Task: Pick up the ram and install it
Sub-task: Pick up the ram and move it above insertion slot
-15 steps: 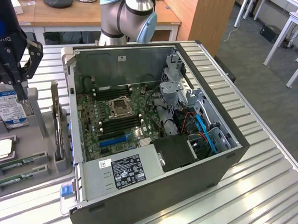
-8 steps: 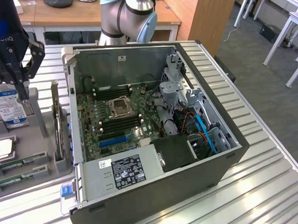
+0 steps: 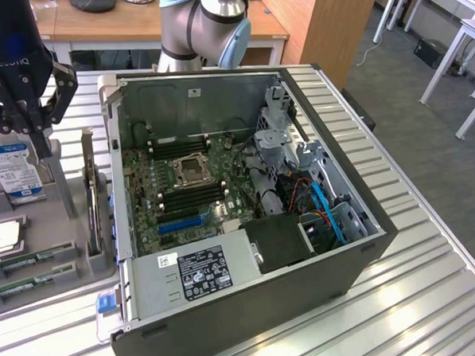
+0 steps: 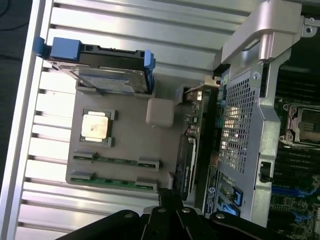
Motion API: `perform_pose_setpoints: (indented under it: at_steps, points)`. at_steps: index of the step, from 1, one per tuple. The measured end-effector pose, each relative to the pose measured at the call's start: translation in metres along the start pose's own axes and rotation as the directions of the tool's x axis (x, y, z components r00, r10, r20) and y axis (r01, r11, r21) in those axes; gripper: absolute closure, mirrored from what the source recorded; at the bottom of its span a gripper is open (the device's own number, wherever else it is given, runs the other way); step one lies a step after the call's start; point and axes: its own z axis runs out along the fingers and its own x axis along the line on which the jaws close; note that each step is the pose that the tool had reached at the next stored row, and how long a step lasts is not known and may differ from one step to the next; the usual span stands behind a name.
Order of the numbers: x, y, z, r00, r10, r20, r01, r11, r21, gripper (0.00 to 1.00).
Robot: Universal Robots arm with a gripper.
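At the exterior view's left, hanging above the ribbed metal table and the smooth grey plastic holder tray: the gripper, black and angular, fingers pinched fully together with nothing visible between them. Under it, a silver hard drive with a glossy blue-and-white label, propped in its cradle. Just in front of that, a square CPU chip with a dull metal lid. Nearest the tray's front edge, the task's own parts: the first ram stick and the second ram stick, long, narrow, flat green boards, resting side by side in grey clips and well apart from the fingertips. Judged from that, barely begun: no stick lifted, none seated. Moving to the middle, an open computer case of dark sheet metal, lying on its side. Inside it, the green motherboard, densely studded with small parts, a square metal-framed CPU socket, and parallel black ram slots, apparently unfilled. Lower down, a boxy grey power supply with a white printed label. Toward the exterior view's right, a bundle of soft blue cables curving past a perforated drive cage.
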Motion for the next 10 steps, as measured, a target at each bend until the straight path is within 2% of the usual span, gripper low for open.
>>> perform_pose_setpoints:
  at_steps: [5,10]
  points:
    - [-0.0001,0.0000,0.0006,0.9959,-0.091,-0.0041,0.091,0.9959,-0.0018,0.89]
    - [-0.0001,-0.0001,0.0017,0.9835,-0.181,-0.0079,0.181,0.9835,-0.0042,0.89]
